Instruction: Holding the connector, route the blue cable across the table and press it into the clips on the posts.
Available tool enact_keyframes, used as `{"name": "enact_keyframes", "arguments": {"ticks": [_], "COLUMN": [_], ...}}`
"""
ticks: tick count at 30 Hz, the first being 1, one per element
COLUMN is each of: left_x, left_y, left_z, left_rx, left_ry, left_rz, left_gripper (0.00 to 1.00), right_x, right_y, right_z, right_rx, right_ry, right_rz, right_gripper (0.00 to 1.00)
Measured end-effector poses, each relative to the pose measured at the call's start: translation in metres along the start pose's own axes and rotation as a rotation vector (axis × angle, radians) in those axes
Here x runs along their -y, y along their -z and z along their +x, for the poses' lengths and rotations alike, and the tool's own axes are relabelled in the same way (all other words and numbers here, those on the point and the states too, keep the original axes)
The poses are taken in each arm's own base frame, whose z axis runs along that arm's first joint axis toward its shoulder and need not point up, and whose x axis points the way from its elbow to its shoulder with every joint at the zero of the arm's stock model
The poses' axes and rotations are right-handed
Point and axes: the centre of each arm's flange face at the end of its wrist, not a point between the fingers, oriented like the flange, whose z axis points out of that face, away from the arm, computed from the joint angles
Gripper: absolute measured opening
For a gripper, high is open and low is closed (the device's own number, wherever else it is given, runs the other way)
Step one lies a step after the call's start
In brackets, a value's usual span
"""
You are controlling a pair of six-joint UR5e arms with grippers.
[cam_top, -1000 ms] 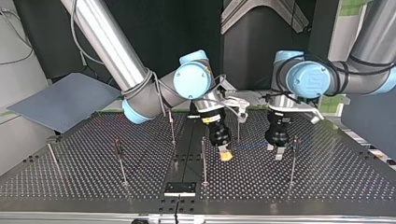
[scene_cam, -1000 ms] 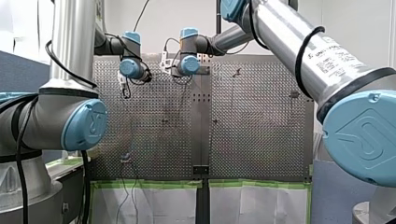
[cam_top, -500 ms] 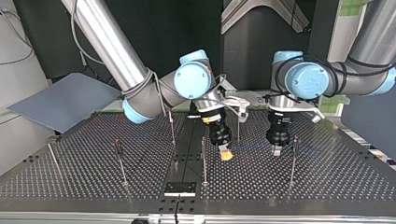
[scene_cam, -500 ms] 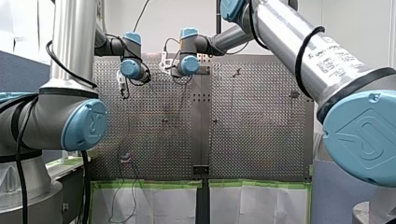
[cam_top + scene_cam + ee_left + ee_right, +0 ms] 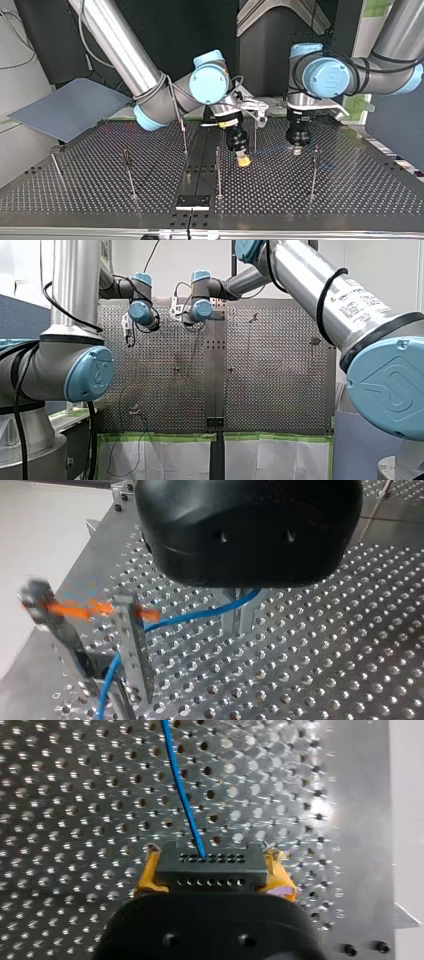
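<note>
In the right wrist view my right gripper (image 5: 212,876) has its yellow pads (image 5: 146,876) shut on a black connector (image 5: 207,866). A thin blue cable (image 5: 182,795) runs out of the connector over the perforated table. In the left wrist view the metal fingers (image 5: 248,616) of my left gripper (image 5: 241,614) are shut on the blue cable (image 5: 200,615). From there it leads to a post (image 5: 134,645) with an orange clip (image 5: 85,609). In the top view my right gripper (image 5: 243,159) and my left gripper (image 5: 297,149) hang side by side above the table, with the cable (image 5: 270,150) between them.
Several thin posts stand on the table in the top view, among them one (image 5: 218,170) in front of my right gripper and one (image 5: 313,172) near my left gripper. A black block (image 5: 192,202) sits at the table's near edge. A grey panel (image 5: 70,107) lies at the far left.
My left gripper's fingers have gone from spread to shut on the cable. Both grippers have risen a little above the table.
</note>
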Motion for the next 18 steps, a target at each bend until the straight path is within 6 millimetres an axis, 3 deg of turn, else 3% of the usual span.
{"name": "enact_keyframes", "arguments": {"ticks": [5, 18], "left_x": [0.002, 0.01], "left_y": [0.013, 0.036], "left_z": [0.006, 0.059], "left_rx": [0.006, -0.024], "left_ry": [0.001, 0.028], "left_rz": [-0.02, -0.021], "left_gripper": [0.0, 0.0], "right_x": [-0.002, -0.011], "right_y": [0.004, 0.02], "right_z": [-0.015, -0.063], "right_rx": [0.035, 0.143], "right_ry": [0.006, 0.022], "right_rz": [-0.005, -0.02], "right_gripper": [0.0, 0.0]}}
